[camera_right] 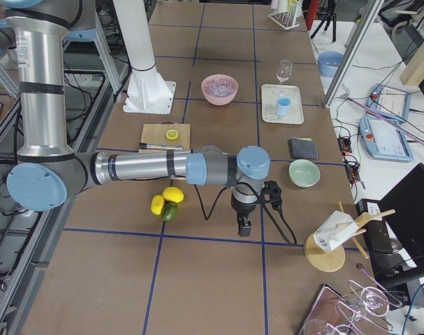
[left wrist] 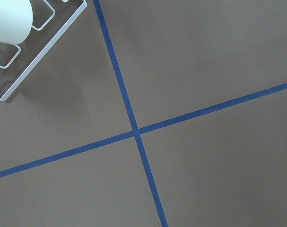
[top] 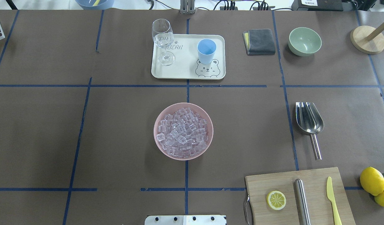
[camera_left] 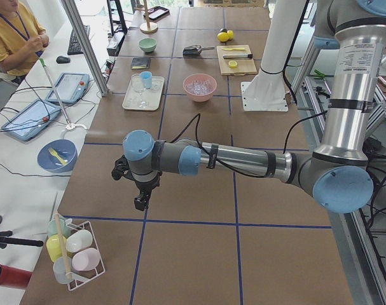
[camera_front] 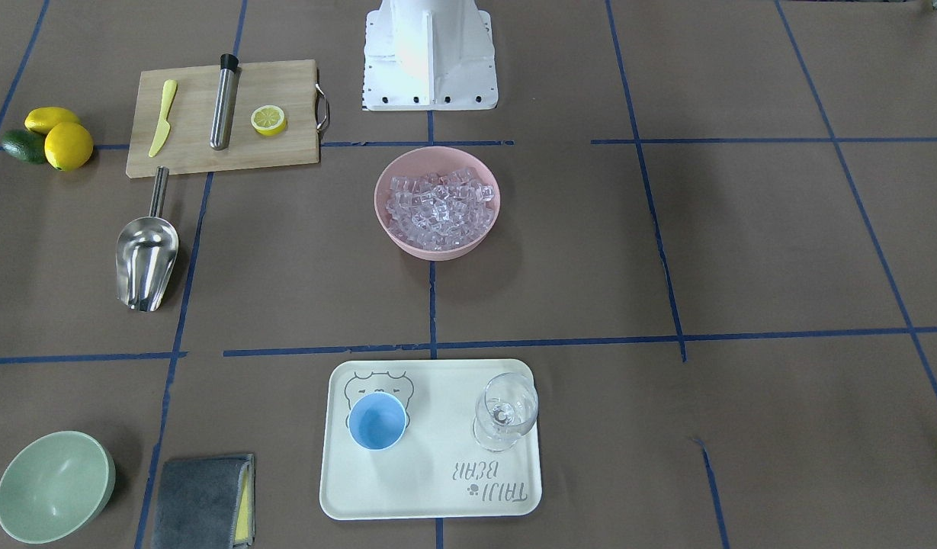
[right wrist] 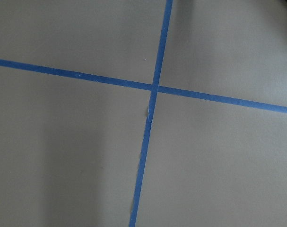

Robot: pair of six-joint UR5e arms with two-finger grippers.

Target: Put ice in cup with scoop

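- Two grippers hang well away from the pink bowl (top: 155, 132). The left gripper (camera_left: 140, 194) is far out on the robot's left of the bowl and the right gripper (camera_right: 244, 225) far out on its right. Only the side views show them, so whether their fingers are spread or pressed together cannot be told. Neither holds anything.
- One cream tray (top: 185, 67) lies beyond the bowl, on the side away from the robot. It looks light and likely to slide if nudged.
- The bowl itself sits at the middle of the table, heaped nearly full, and serves as the source.
- The scoop (top: 309, 118) lies flat, well to the robot's right of the bowl, with its trough pointing away from the robot and its handle (top: 315, 147) pointing toward the robot. It is probably stiff, fairly light and slick steel. The thin round handle is the place to grip, pinched across its width near the middle so it does not roll or twist.
- The blue cup (top: 206, 51) stands upright and empty on the tray, beyond the bowl and slightly to the robot's right. It is likely light plastic and easy to tip, and its narrow mouth calls for a slow pour.
- The ice (top: 183, 131) fills the bowl as many small clear cubes. They look hard, slippery and loose, and are apt to spill off a tilted trough.
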